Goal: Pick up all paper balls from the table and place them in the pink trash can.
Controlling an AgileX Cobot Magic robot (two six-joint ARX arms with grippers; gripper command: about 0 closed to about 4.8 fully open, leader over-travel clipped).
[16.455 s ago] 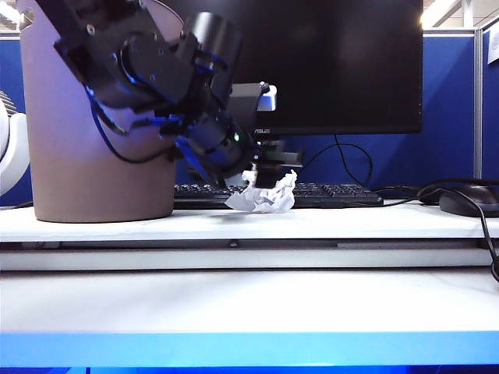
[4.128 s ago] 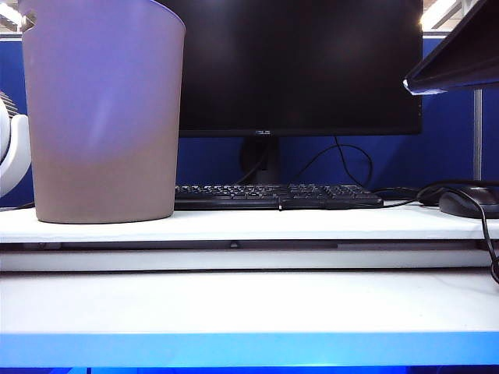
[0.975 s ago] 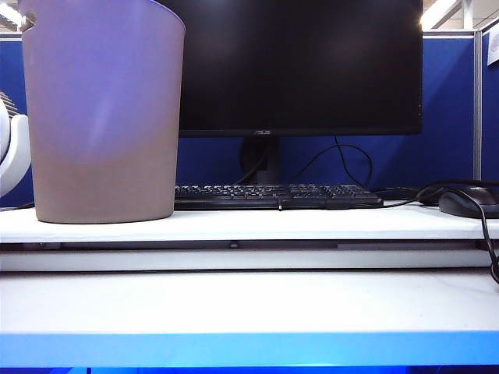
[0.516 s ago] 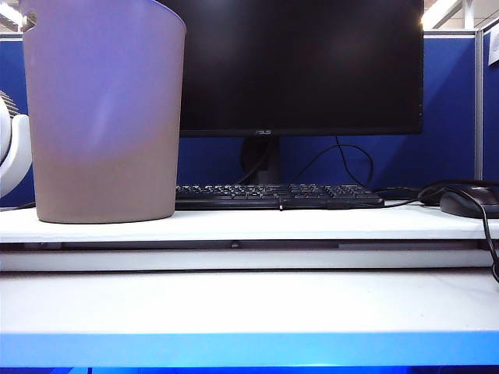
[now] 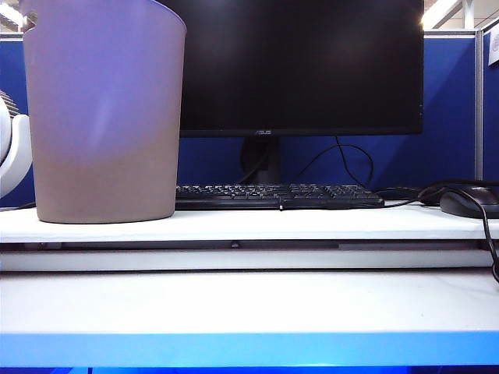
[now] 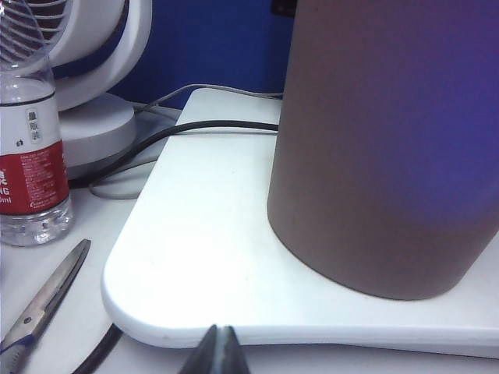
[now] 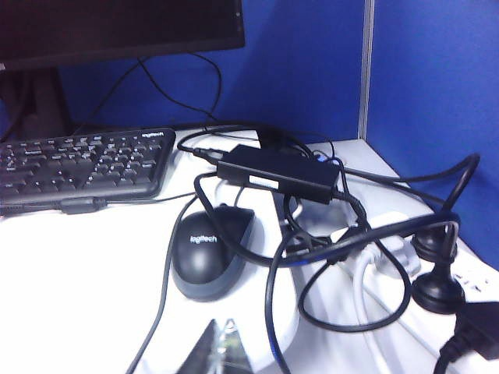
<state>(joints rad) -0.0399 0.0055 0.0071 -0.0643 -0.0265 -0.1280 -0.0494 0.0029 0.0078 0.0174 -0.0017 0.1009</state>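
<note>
No paper balls show in any view. The pink trash can (image 5: 101, 117) stands upright at the left of the white table (image 5: 312, 224), and its mauve wall (image 6: 390, 140) fills much of the left wrist view. My left gripper (image 6: 221, 347) is shut and empty, just off the table's rounded corner (image 6: 156, 312), short of the can. My right gripper (image 7: 226, 343) is shut with nothing in it, low over the table (image 7: 78, 265) in front of a black mouse (image 7: 209, 249). Neither gripper appears in the exterior view.
A black monitor (image 5: 300, 62) and keyboard (image 5: 277, 195) sit behind the can. A tangle of cables and a power adapter (image 7: 277, 178) lie beside the mouse. A white fan (image 6: 93, 86), a water bottle (image 6: 27, 156) and scissors (image 6: 47, 300) are near the table's left corner.
The arm and the white paper ball once by the keyboard are gone from the exterior view, as is the dark arm part at upper right. Over the last second nothing has visibly changed.
</note>
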